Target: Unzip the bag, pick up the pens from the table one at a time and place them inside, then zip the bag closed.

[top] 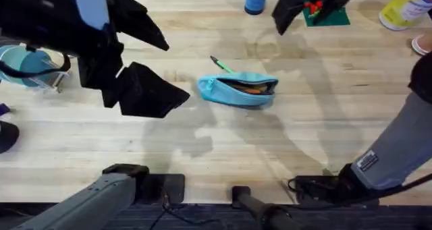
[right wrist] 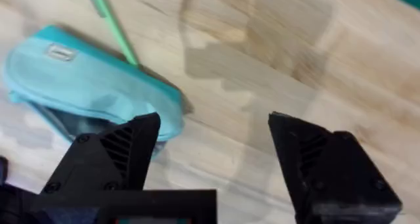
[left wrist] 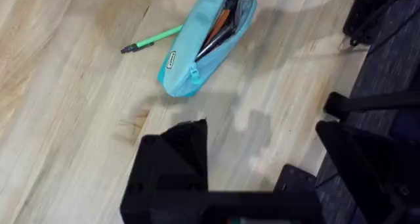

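The left hand (top: pixel 145 88) hangs raised over the left part of the tabletop (top: pixel 324 122), dark and blurred under the overhead camera. Its black fingers (left wrist: pixel 172 165) show in the left wrist view, but whether they are spread or pressed together I cannot tell; nothing is seen between them.

Near the middle of the tabletop lies the bag (top: pixel 237 90), light blue, on its side, its zipper open. The gap faces the robot's side, and dark and orange shapes show inside it. In the left wrist view the same opening (left wrist: pixel 223 23) holds thin sticks, one orange, the others dark.

A green pen (top: pixel 221 65) with a dark tip lies on the tabletop just behind the bag, on its far side, slanting away from it. Its near end meets the bag's edge; whether it touches or slips beneath cannot be told.

The right hand (right wrist: pixel 210 158) is raised above the tabletop, over a spot just beside the bag's end. Its two black fingers (right wrist: pixel 111 158) are spread wide apart, holding nothing, with bare wood seen between them.
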Motion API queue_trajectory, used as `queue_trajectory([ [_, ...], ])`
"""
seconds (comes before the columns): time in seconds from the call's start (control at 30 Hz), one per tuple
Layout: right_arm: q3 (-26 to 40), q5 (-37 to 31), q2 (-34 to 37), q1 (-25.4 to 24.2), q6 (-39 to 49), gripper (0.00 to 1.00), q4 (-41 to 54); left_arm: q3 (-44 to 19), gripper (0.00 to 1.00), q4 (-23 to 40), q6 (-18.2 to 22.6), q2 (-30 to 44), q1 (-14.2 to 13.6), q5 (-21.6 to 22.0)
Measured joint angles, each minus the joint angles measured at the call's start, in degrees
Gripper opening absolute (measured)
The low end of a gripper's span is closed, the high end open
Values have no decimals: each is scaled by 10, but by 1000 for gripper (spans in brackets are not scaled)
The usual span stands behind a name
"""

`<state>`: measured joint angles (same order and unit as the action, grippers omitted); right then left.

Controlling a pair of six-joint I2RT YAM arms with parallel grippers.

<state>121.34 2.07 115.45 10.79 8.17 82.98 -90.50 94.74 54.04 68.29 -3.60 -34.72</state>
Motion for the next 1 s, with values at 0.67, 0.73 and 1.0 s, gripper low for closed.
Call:
queue_trajectory([
  [0.67,0,13,0,-35,-99,997,-33,0,993,0,0,0,0,0],
  [0.73,0,35,0,-35,-106,997,-78,0,993,0,0,0,0,0],
  [1.0,0,83,0,-13,-118,997,-161,0,993,0,0,0,0,0],
])
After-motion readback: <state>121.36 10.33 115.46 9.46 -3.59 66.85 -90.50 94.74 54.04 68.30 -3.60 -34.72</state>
